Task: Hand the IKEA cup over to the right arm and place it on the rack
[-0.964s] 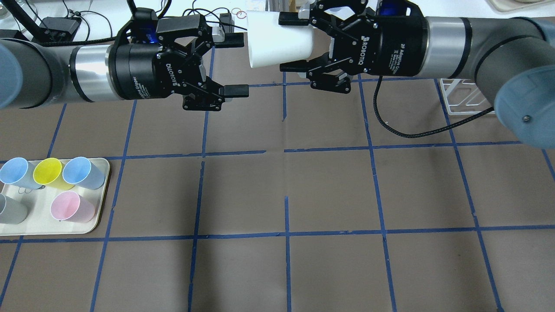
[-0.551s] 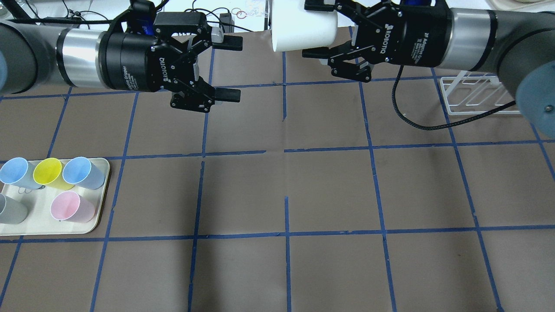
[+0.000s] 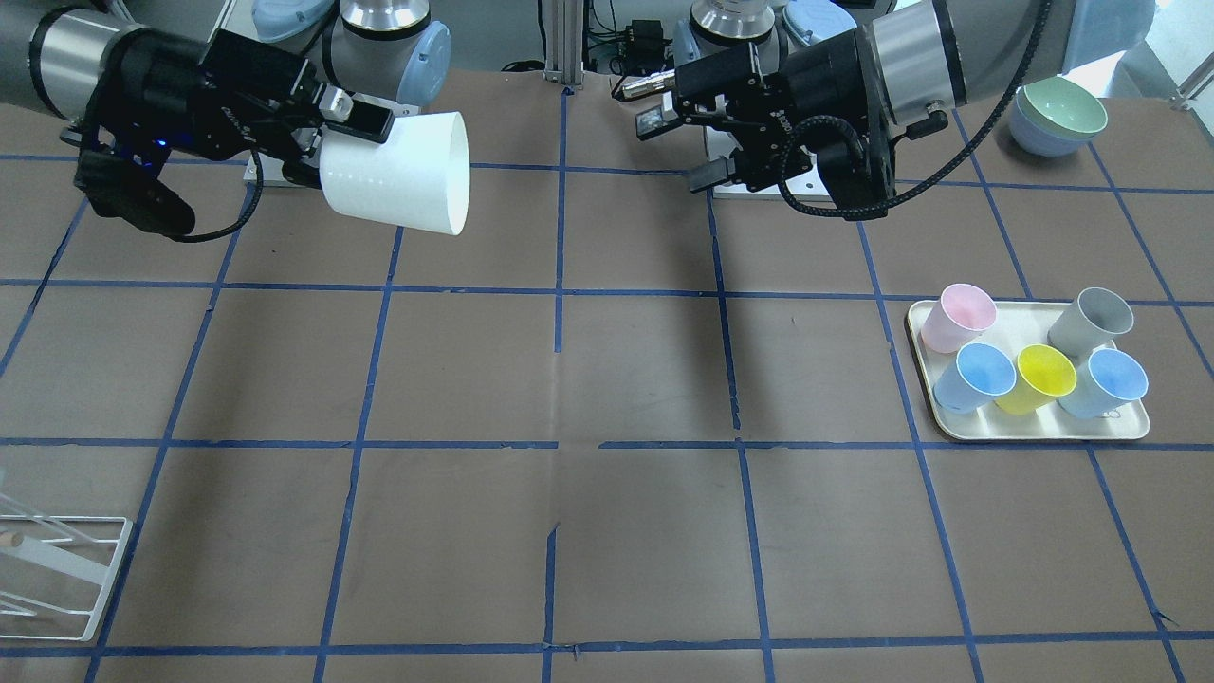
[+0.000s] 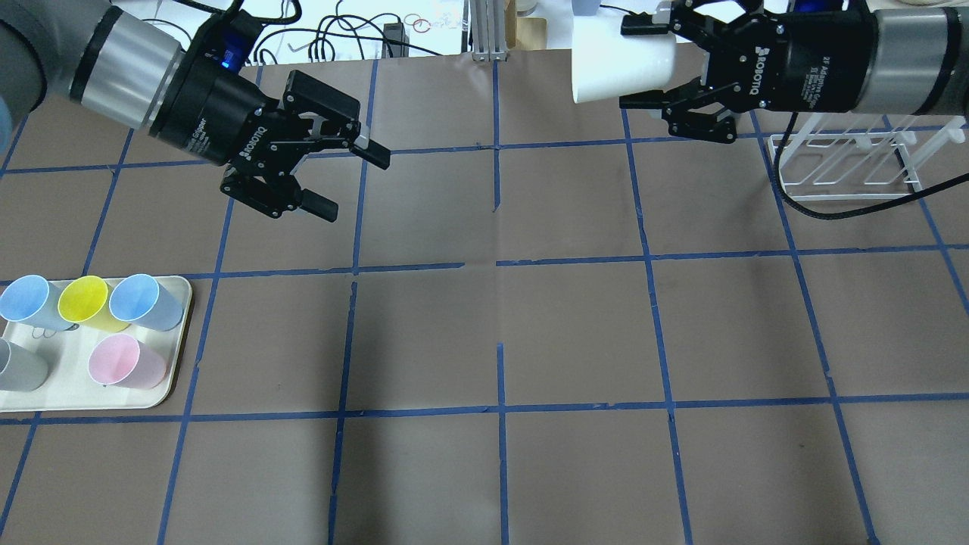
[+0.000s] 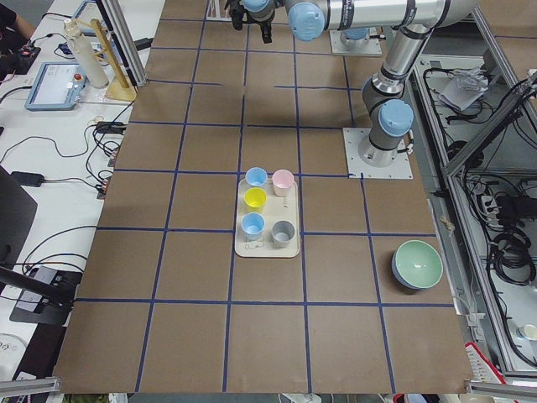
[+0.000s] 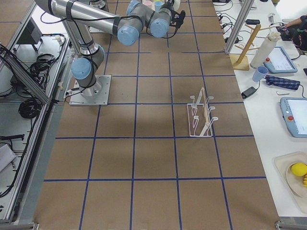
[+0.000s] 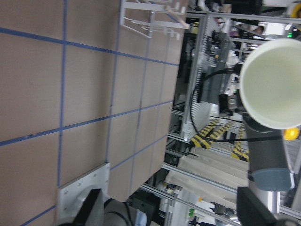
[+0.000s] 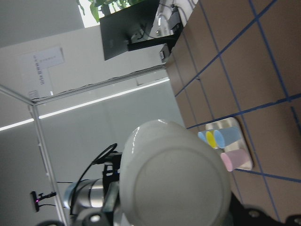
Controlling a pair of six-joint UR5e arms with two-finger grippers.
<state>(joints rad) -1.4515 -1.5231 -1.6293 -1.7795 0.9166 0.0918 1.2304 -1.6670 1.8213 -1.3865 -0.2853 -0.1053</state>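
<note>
The IKEA cup [image 4: 606, 64], cream-white, lies on its side in the air, mouth toward the left arm. My right gripper [image 4: 632, 64] is shut on its base end, at the table's far side just left of the rack [image 4: 840, 166]. In the front view the cup [image 3: 398, 171] is held by the right gripper [image 3: 356, 156] at upper left. The right wrist view shows the cup's base [image 8: 176, 183]; the left wrist view shows its mouth [image 7: 275, 82]. My left gripper [image 4: 350, 182] is open and empty, well apart from the cup; it also shows in the front view [image 3: 675, 150].
A cream tray [image 4: 174, 378] at the near left holds blue, yellow, pink and grey cups. A green bowl [image 3: 1057, 109] sits by the left arm's base. The rack also shows in the right exterior view [image 6: 201, 115] and the front view [image 3: 47, 569].
The right gripper has carried the cup to the right, toward the rack. The open left gripper has drawn back to the left and tilted downward.
</note>
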